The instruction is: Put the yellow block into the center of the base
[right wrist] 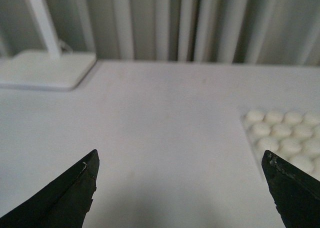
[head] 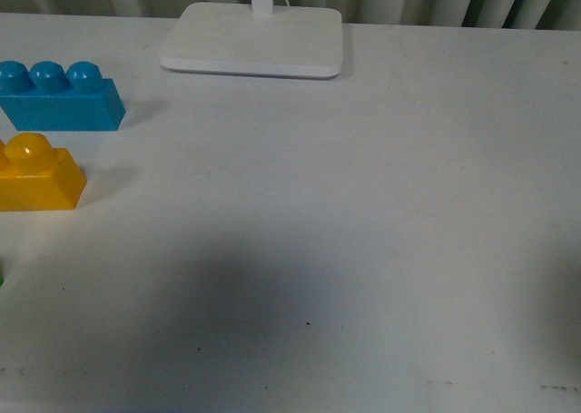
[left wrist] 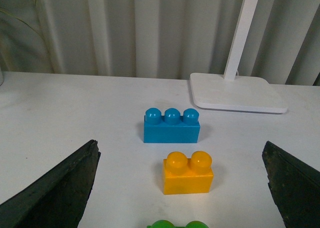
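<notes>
The yellow block (head: 36, 175) stands on the white table at the far left of the front view, just in front of a blue three-stud brick (head: 62, 97). In the left wrist view the yellow block (left wrist: 188, 173) stands upright between and ahead of the wide-open jaws of my left gripper (left wrist: 181, 153), untouched. The base (right wrist: 287, 138), a white studded plate, shows only in the right wrist view, beside one finger of my right gripper (right wrist: 180, 160), which is open and empty over bare table. Neither gripper shows in the front view.
A white lamp foot (head: 254, 39) with a pole stands at the back of the table, also in the left wrist view (left wrist: 237, 92) and the right wrist view (right wrist: 45, 68). A green brick top (left wrist: 177, 224) pokes in nearest the left wrist camera. Curtains hang behind.
</notes>
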Controlling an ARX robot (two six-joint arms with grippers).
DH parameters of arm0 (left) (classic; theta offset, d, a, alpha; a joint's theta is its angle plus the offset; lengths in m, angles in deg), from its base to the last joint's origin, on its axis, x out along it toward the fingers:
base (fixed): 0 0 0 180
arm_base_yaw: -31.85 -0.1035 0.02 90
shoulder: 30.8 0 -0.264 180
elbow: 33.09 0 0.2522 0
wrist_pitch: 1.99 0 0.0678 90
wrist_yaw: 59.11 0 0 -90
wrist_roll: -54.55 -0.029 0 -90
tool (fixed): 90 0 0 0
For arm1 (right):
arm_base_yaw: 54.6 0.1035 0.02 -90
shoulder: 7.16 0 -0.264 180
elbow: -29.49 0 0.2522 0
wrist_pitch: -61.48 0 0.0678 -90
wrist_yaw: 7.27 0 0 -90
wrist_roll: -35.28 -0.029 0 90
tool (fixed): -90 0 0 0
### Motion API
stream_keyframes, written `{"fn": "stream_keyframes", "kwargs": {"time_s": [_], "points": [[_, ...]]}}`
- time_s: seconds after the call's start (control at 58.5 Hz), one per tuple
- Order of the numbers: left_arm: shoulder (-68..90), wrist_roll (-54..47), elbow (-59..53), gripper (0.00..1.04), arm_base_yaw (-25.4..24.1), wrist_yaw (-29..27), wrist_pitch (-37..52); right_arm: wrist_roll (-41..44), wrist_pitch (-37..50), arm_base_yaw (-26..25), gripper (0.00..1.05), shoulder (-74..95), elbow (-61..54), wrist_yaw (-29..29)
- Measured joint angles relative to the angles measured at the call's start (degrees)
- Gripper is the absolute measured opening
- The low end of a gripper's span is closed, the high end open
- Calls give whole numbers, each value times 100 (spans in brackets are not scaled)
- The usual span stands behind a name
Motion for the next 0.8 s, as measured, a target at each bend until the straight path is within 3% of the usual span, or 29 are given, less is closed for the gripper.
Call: {"fn": "stream_keyframes", "kwargs": {"time_s": [0.137,0.239,0.427,0.803], "points": [[0,0,0,98,0,0,0,98,238,-1115,96,1840,868,837],[0,0,0,98,0,0,0,673,273,-1698,96,4033,1932,979],[0,0,0,98,0,0,0,1550,-44,-1945,96,6721,3565,761],[0,2,0,98,0,0,0,2105,-723,-2162,96,8642,5327,586]]}}
